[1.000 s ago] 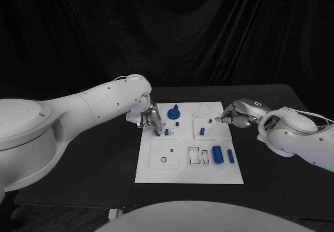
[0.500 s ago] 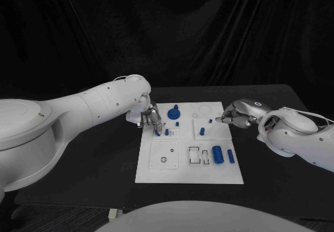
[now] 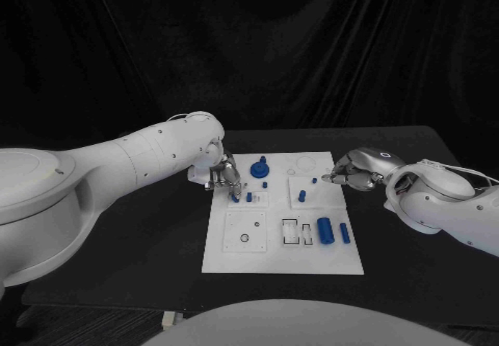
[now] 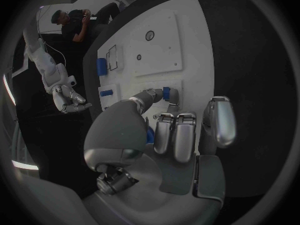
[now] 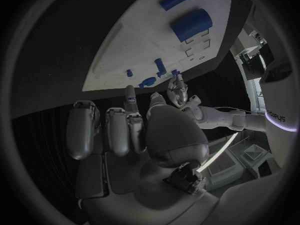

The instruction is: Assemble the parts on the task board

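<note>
Over the task board (image 3: 283,263), left hand (image 3: 223,175) pinches a half-hidden blue part (image 4: 166,91); right hand's (image 3: 352,171) grasp unclear.

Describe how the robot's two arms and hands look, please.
Both arms are smooth, glossy white shells with rounded joints. The left hand and right hand are silver metal with dark finger pads. A thin pale cable loops along the right arm.

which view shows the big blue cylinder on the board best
The right wrist view: the big blue cylinder appears large and unobstructed near the task board edge. The head view shows it small but clear, beside a thinner blue piece. The left wrist view catches only a small blue sliver at the far side.
</note>
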Controlling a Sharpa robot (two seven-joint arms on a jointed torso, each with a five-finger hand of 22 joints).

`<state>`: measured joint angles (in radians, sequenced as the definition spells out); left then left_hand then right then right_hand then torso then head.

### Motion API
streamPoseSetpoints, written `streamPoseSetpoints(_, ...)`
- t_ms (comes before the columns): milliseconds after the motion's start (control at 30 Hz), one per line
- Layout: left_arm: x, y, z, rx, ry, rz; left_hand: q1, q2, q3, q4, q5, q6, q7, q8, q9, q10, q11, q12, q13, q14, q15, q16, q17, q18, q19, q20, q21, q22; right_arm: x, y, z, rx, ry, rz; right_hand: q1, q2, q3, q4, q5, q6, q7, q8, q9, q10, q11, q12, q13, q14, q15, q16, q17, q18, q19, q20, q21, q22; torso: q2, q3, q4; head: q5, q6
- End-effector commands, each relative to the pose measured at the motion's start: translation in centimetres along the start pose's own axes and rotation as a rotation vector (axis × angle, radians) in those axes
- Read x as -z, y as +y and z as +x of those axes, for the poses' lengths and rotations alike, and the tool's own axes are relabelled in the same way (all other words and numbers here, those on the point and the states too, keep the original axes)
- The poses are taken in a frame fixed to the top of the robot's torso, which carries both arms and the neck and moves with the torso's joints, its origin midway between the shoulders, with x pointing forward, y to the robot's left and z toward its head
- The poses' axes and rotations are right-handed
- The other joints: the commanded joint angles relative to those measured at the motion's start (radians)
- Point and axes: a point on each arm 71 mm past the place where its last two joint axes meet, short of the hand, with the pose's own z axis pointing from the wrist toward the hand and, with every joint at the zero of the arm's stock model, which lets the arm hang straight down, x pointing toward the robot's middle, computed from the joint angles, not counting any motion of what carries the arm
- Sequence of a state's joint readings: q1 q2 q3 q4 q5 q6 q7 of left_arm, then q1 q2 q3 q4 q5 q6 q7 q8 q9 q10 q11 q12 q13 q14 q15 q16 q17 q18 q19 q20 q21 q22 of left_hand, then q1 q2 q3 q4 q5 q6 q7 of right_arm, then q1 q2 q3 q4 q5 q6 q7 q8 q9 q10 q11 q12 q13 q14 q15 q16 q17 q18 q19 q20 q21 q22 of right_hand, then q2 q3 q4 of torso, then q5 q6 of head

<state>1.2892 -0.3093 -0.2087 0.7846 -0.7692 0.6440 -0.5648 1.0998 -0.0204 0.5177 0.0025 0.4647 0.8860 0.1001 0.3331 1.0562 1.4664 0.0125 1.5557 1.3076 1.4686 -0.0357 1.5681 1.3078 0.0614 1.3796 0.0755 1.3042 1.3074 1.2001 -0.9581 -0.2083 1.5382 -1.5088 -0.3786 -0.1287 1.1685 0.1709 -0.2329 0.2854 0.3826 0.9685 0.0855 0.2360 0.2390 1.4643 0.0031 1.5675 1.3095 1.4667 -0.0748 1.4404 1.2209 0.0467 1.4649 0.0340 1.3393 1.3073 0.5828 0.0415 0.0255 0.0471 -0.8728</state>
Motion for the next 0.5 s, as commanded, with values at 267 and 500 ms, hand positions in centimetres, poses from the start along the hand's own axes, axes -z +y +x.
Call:
streamPoseSetpoints(267, -0.28, 0.30, 0.41, 0.004, -0.010, 0.003, 0.003, 0.009, 0.123, -0.127, 0.005, 0.000, -0.004, -0.004, 0.001, 0.083, 0.009, 0.001, 0.246, 0.102, 0.007, 0.003, 0.263, 0.006, -0.003, 0.005, -0.001, 0.174, 0.03, -0.10, 0.18, 0.002, 0.008, 0.008, 0.009, 0.000, -0.001, -0.004, 0.005, 0.005, 0.002, -0.006, 0.002, 0.107, 0.007, 0.003, 0.261, 0.045, 0.006, -0.006, -0.002, 0.012, 0.020, 0.006, -0.006, 0.183, 0.000, 0.0000, -0.0001, 0.000, 0.000)
streamPoseSetpoints(500, -0.12, 0.66, 0.50, 0.009, -0.019, 0.010, 0.002, 0.008, 0.122, -0.128, 0.006, 0.001, -0.004, -0.004, 0.001, 0.083, 0.009, 0.000, 0.245, 0.102, 0.007, 0.003, 0.263, 0.006, -0.003, 0.006, 0.000, 0.174, 0.07, -0.14, 0.25, 0.001, 0.009, 0.009, 0.009, 0.000, -0.001, -0.004, 0.005, 0.005, 0.002, -0.006, 0.002, 0.107, 0.007, 0.003, 0.261, 0.045, 0.006, -0.006, -0.002, 0.012, 0.020, 0.006, -0.006, 0.183, 0.000, 0.0001, -0.0001, 0.000, 0.000)
